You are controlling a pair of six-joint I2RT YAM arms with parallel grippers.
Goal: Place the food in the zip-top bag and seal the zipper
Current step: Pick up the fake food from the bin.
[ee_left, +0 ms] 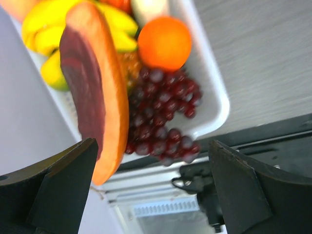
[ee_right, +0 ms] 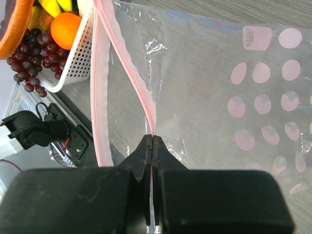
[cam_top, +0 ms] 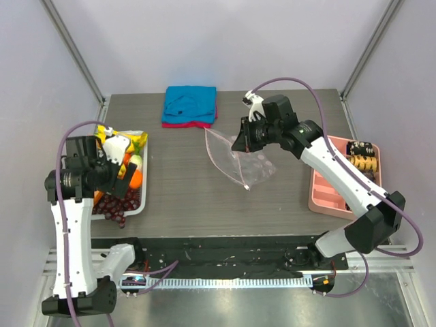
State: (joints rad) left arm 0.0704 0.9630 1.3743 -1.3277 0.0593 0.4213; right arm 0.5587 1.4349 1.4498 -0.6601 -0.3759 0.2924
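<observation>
- Tabletop (cam_top: 191,204): grey wood grain, carries everything.
- Zip-top bag (cam_top: 253,163): mid-tabletop, mouth edge facing left toward the basket. No food seen inside.
- White basket (ee_left: 214,97): at the tabletop's left edge, holds all the food (ee_left: 161,117): bananas, a big orange slice with a dark red face, a round orange (ee_left: 163,41) and a grape bunch.
- Left hand (ee_left: 151,151): hovers above the basket, fingers spread wide, nothing between them.
- Right hand (ee_right: 152,141): pressed together, pinching one lip of the zipper (ee_right: 132,73). The other lip stands apart, so the mouth gapes.

Judged step: first pick.
- Go for the round orange, which is exposed and easy to span.
- Descend straight and clear of the slice beside the left finger.
- Close across its widest part.
- Right hand should hold its lip raised so the mouth faces the incoming piece.
</observation>
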